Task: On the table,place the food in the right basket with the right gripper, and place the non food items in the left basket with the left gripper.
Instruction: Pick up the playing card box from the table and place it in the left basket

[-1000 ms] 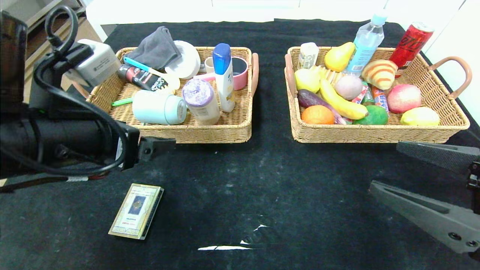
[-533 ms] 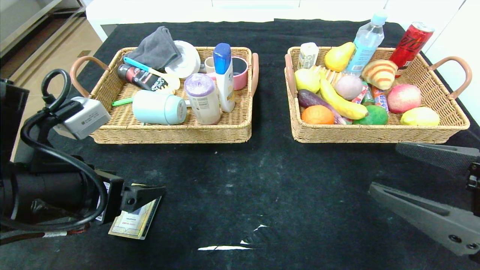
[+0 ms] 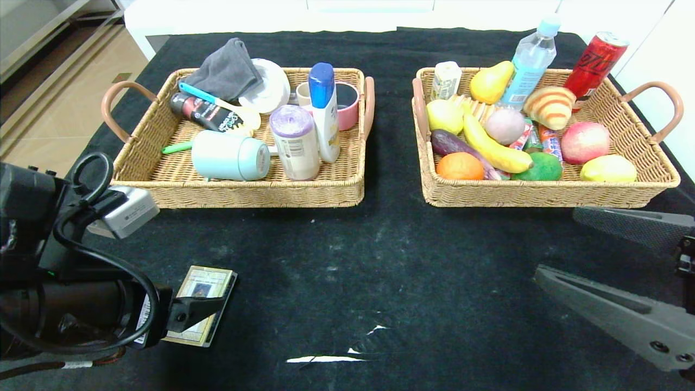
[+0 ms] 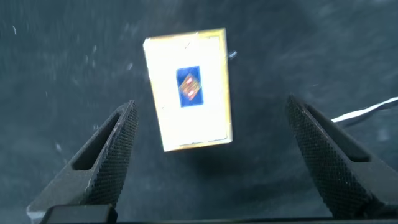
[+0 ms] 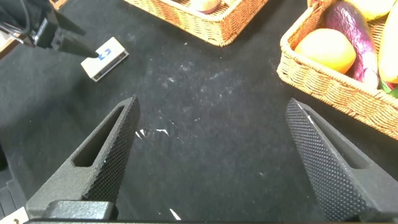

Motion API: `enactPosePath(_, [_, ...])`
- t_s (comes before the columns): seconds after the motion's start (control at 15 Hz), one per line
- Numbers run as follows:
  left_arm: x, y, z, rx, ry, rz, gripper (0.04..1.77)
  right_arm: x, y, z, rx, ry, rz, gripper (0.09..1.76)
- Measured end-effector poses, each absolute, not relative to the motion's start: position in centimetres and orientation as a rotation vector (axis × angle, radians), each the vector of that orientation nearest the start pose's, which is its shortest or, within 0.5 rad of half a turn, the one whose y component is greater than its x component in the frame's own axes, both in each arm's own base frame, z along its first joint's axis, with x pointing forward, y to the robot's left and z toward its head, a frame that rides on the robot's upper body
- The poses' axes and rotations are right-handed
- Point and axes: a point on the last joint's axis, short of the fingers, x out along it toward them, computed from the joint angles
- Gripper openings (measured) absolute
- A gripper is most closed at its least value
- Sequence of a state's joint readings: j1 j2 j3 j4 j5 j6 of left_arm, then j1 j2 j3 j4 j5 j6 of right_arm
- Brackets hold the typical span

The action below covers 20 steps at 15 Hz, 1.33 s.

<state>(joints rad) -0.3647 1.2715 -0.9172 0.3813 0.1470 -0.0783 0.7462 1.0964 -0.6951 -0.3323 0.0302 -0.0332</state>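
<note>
- Near the front-left corner of the black table (image 3: 347, 255), nearer the camera than the left basket (image 3: 244, 187) and well apart from it, lies a small flat box (image 3: 209, 285), cream and gold with a blue emblem, face up.
- Left gripper (image 4: 211, 155) hangs over the box, jaws spread wide. In the left wrist view the box (image 4: 188, 88) sits ahead of and between the two fingers, touching neither. From the head view one dark finger (image 3: 198, 311) overlaps the box's near end.
- Left basket holds only non-food: grey cloth (image 3: 225, 70), white round dish (image 3: 271, 87), pink cup (image 3: 347, 106), blue-capped white bottle (image 3: 324, 111), purple-lidded jar (image 3: 295, 142), mint tumbler (image 3: 231, 156) lying on its side, dark tube (image 3: 203, 112), blue-handled brush (image 3: 217, 103).
- Right basket (image 3: 543, 193), beside the left basket with a strip of bare table between, holds food: banana (image 3: 497, 146), orange (image 3: 459, 166), eggplant (image 3: 453, 145), pear (image 3: 490, 81), peach-red apple (image 3: 585, 142), yellow lemon (image 3: 608, 169), green fruit (image 3: 540, 168), striped bread roll (image 3: 549, 106), water bottle (image 3: 529, 62), red can (image 3: 594, 62), small carton (image 3: 446, 80).
- Right gripper (image 5: 211, 155) sits low in front of the right basket, at the table's front-right, jaws wide apart and holding nothing. Its wrist view shows bare table between the fingers, the box (image 5: 105, 58) far off.
</note>
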Motion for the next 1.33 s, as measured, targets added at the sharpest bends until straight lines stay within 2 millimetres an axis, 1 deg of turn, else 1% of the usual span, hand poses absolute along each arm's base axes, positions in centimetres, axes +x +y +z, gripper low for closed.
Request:
enactPosePath(0.2, [16.9, -5.4, 21.8, 0.085, 0.767, -0.188, 1.71, 11.4, 10.6, 26.1, -0.056, 0.054, 0.777, 1.71])
enactPosePath(0.27, [17.1, -5.4, 21.6, 0.080, 0.758, -0.183, 1.71, 11.4, 10.6, 26.1, -0.056, 0.054, 0.777, 1.71])
enactPosePath(0.53, [18.4, -5.6, 20.9, 0.071, 0.703, -0.172, 1.72, 11.4, 10.6, 26.1, -0.057, 0.055, 0.777, 1.71])
enactPosePath(0.8, [19.4, -5.9, 20.3, 0.096, 0.713, -0.135, 1.72, 11.4, 10.6, 26.0, -0.057, 0.056, 0.777, 1.71])
enactPosePath(1.33, [19.7, -6.2, 19.3, 0.109, 0.757, -0.147, 1.72, 11.4, 10.6, 26.1, -0.056, 0.053, 0.777, 1.71])
